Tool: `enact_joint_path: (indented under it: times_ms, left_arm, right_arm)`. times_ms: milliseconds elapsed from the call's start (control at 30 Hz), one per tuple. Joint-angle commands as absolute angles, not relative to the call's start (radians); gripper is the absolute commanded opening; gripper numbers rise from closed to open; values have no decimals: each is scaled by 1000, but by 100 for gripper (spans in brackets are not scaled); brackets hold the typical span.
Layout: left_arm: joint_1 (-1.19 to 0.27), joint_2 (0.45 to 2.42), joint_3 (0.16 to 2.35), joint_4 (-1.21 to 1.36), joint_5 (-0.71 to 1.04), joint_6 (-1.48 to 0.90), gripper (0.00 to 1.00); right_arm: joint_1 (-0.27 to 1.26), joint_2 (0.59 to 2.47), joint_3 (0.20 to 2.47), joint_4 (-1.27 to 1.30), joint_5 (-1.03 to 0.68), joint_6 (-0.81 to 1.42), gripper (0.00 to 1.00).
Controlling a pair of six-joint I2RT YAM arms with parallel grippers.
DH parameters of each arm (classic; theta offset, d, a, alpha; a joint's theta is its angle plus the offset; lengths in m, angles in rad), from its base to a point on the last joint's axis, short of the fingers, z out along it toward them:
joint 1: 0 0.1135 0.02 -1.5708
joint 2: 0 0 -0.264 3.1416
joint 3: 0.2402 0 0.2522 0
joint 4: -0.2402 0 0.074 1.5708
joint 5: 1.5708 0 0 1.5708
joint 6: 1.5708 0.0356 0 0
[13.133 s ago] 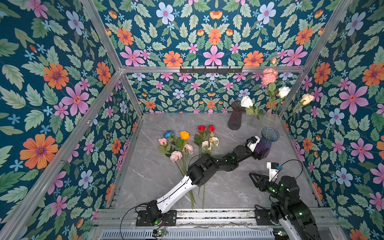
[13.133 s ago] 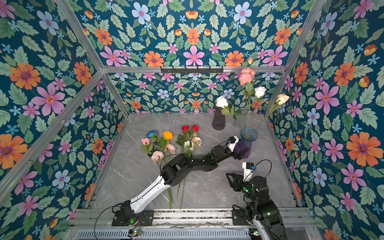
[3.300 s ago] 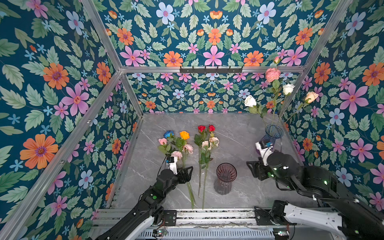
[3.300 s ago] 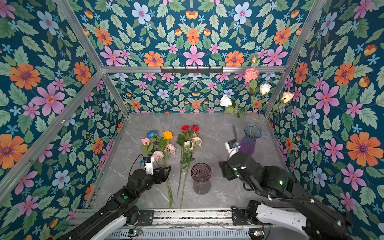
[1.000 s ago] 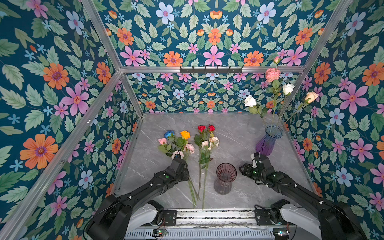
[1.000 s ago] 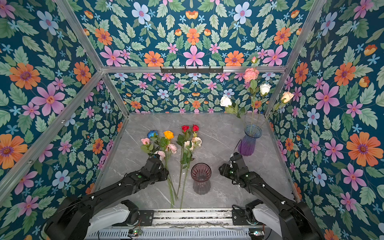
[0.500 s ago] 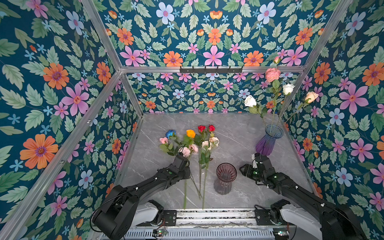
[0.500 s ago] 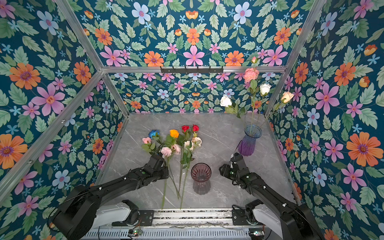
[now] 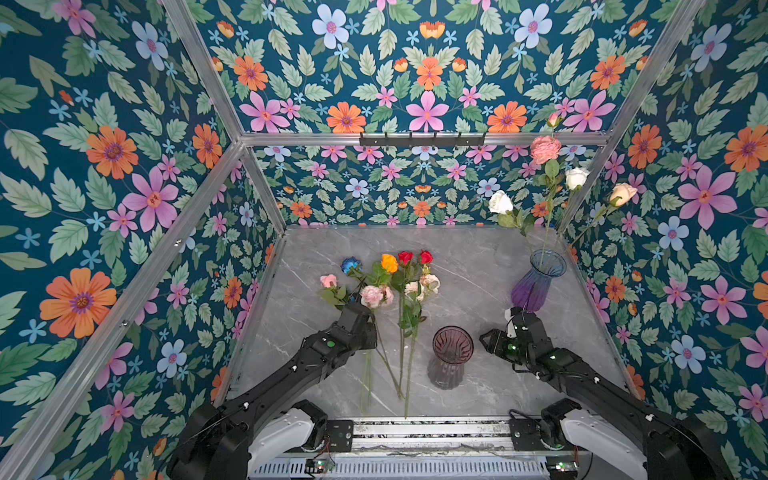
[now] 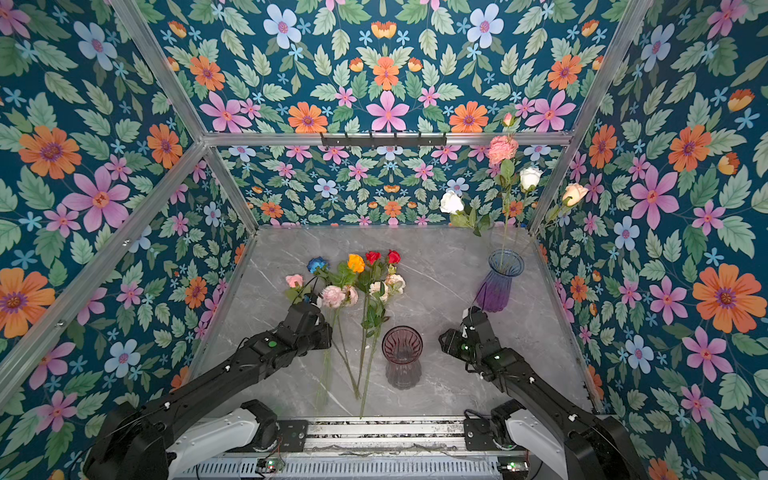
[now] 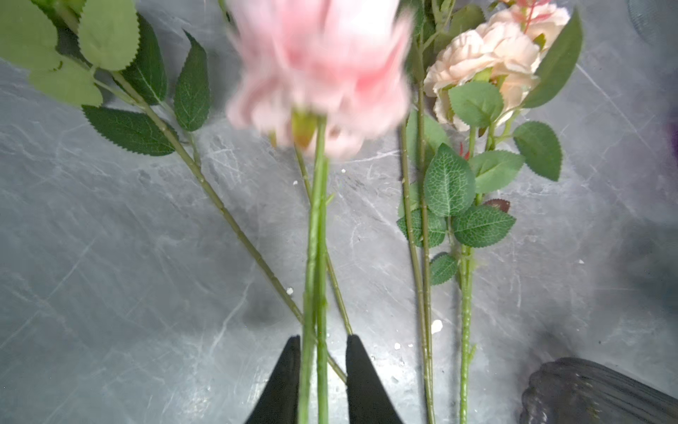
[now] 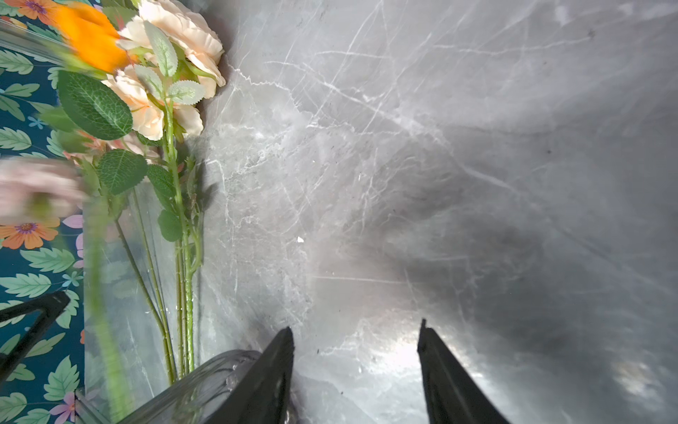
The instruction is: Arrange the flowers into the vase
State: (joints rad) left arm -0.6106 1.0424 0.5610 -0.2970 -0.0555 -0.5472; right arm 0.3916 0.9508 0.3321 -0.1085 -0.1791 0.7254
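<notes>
My left gripper (image 11: 323, 339) is nearly shut on the green stem of a pink flower (image 11: 319, 73), whose blurred head is raised over the other flowers. In both top views that pink flower (image 9: 376, 296) (image 10: 337, 296) sits just beyond the left gripper (image 9: 365, 315). Blue (image 9: 351, 264), orange (image 9: 389, 262), red (image 9: 405, 257) and cream (image 9: 422, 284) flowers lie on the grey table. A dark empty vase (image 9: 451, 357) (image 10: 402, 357) stands in the front middle. My right gripper (image 9: 484, 337) (image 12: 356, 326) is open beside its rim (image 12: 205, 381), holding nothing.
A purple-blue vase (image 9: 538, 282) at the back right holds pink (image 9: 545, 148), white (image 9: 577, 178) and cream (image 9: 622, 193) flowers on tall stems. Flowered walls close in the grey marble table (image 9: 478, 257) on three sides. A metal rail (image 9: 415, 428) runs along the front edge.
The left gripper has nearly closed on the pink flower's stem and lifted it; the head moved back and right, the stem's lower end swung left. The right arm has moved down beside the front vase.
</notes>
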Motion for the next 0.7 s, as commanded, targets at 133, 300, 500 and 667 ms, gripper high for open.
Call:
enact_joint_path:
  times_ms: [133, 300, 500, 667]
  left_arm:
    - [-586, 1004, 523, -162, 51, -561, 5]
    - [-574, 1065, 530, -191, 53, -561, 20]
    - [-572, 1120, 492, -182, 37, -581, 31]
    - [-572, 1178, 459, -135, 52, -593, 30]
  right_arm:
    - [393, 942, 329, -101, -166, 726, 57]
    - [393, 940, 328, -101, -167, 726, 57]
    - [393, 943, 328, -97, -167, 726, 57]
    - [392, 943, 328, -97, -166, 726, 57]
